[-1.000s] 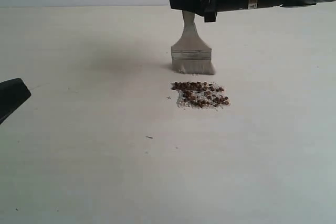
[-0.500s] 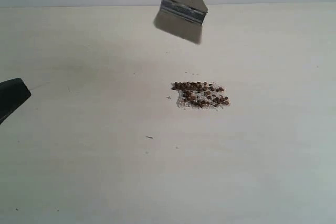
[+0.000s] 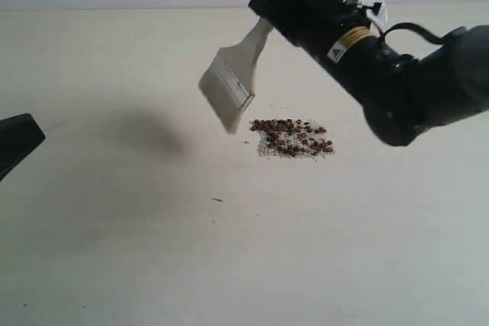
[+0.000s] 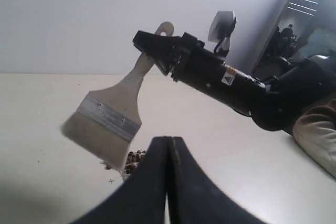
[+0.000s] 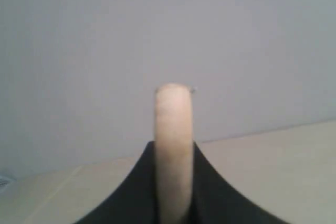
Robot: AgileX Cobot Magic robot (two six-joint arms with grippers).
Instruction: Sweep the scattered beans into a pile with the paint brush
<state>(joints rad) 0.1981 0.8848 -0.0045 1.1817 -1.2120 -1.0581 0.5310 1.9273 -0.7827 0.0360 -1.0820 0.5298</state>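
Observation:
The beans lie gathered in a compact pile (image 3: 292,137) with white grains, mid-table; part of the pile (image 4: 135,158) shows beside my left fingers. The paint brush (image 3: 231,89) hangs tilted in the air, bristles down-left, just left of and above the pile, not touching the table. My right gripper (image 3: 276,7) is shut on the brush's cream handle (image 5: 173,145), whose end sticks up between the fingers. In the left wrist view the paint brush (image 4: 107,119) and the right arm (image 4: 226,82) appear ahead. My left gripper (image 4: 169,145) is shut with nothing in it; it sits at the far left edge (image 3: 15,143).
The pale table (image 3: 229,250) stretches wide around the pile. A tiny dark speck (image 3: 218,200) lies in front of the pile. A person's arm (image 4: 315,135) shows at the side of the left wrist view.
The brush left the table behind the pile, rose high, then came down tilted to the pile's left. The right arm swung into view. The pile and left gripper stayed put.

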